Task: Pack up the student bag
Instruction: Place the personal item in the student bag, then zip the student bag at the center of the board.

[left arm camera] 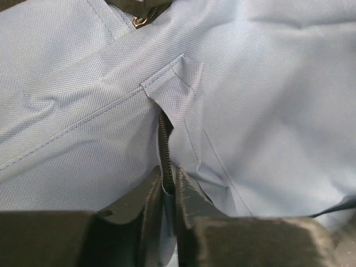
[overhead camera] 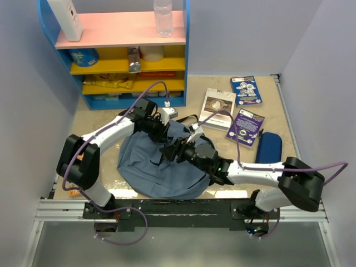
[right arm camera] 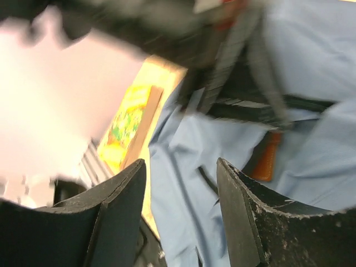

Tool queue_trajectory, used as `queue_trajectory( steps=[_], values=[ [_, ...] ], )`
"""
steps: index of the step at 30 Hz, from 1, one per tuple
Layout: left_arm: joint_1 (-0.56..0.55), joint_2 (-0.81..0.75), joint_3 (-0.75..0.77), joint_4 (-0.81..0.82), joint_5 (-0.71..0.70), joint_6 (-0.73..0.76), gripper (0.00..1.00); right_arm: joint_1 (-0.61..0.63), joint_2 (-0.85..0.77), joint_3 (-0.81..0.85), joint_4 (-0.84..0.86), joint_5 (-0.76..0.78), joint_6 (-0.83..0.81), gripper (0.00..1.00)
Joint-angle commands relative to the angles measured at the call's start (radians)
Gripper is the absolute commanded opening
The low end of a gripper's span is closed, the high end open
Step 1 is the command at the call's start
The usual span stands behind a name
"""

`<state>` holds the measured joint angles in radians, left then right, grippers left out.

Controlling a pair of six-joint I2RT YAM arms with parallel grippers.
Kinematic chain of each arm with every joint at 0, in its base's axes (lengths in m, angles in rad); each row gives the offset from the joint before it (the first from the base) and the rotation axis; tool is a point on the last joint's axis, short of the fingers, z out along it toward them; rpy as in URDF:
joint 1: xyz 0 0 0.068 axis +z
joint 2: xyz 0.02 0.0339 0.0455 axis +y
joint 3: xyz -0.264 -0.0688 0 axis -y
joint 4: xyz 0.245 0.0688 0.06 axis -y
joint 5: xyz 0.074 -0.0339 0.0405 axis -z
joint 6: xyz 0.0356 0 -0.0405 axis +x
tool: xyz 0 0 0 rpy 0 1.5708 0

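Beige table (overhead camera: 289, 117): carries the slate-blue student bag (overhead camera: 146, 167), slumped at centre between both arms. Left gripper (left arm camera: 168, 182): nearly closed, pinching the bag's fabric at its black zipper (left arm camera: 163, 136); this detail shows in the left wrist view only. Right gripper (right arm camera: 181, 214): jaws well apart, nothing between them, hovering over the bag. Orange tab (right arm camera: 267, 158) on the bag: right wrist view only.

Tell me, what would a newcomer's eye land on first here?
A big, soft slate-blue fabric backpack slumps mid-table, with both white-and-black arms bent over it. The left pincer pinches its black zipper seam, while the right pincer hangs open over the cloth. Behind, at the far left, stands a blue-framed shelf with pink and yellow boards.
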<state>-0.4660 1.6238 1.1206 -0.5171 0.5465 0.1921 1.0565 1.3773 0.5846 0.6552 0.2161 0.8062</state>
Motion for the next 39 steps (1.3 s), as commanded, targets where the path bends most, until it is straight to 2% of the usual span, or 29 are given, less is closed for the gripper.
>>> queue_trajectory(
  steps=[1,2,5,6,8,9,11,12,20,25,31,39],
  values=[
    [0.006,0.034,0.056,0.014,-0.014,-0.017,0.22,0.091,-0.021,0.029,-0.09,-0.011,-0.249,0.57],
    [0.006,0.036,0.065,0.009,-0.011,-0.019,0.24,0.1,0.011,0.041,-0.109,-0.015,-0.277,0.58],
    [0.009,0.013,0.102,-0.007,-0.013,-0.023,0.37,0.135,0.061,0.099,-0.187,-0.004,-0.395,0.59],
    [0.013,0.002,0.126,-0.024,-0.011,-0.022,0.47,0.14,0.071,0.124,-0.207,0.003,-0.421,0.6],
    [0.041,-0.041,0.16,-0.044,-0.013,-0.029,0.56,0.145,0.095,0.153,-0.235,0.012,-0.475,0.62],
    [0.055,-0.057,0.191,-0.066,-0.011,-0.028,0.67,0.145,0.107,0.181,-0.253,0.012,-0.496,0.62],
    [0.098,-0.106,0.217,-0.084,-0.008,-0.025,0.73,0.145,0.129,0.236,-0.293,0.013,-0.55,0.64],
    [0.111,-0.123,0.222,-0.101,0.0,-0.01,0.82,0.146,0.156,0.254,-0.308,0.008,-0.58,0.65],
    [0.25,-0.232,0.154,-0.179,0.033,0.067,0.85,0.146,0.255,0.368,-0.416,-0.023,-0.67,0.71],
    [0.32,-0.246,0.133,-0.199,0.093,0.096,0.85,0.152,0.27,0.386,-0.489,-0.006,-0.716,0.71],
    [0.331,-0.258,0.123,-0.208,0.11,0.102,0.85,0.175,0.282,0.391,-0.493,0.063,-0.751,0.65],
    [0.352,-0.288,0.107,-0.23,0.099,0.122,0.85,0.198,0.383,0.458,-0.505,0.081,-0.765,0.58]
  ],
)
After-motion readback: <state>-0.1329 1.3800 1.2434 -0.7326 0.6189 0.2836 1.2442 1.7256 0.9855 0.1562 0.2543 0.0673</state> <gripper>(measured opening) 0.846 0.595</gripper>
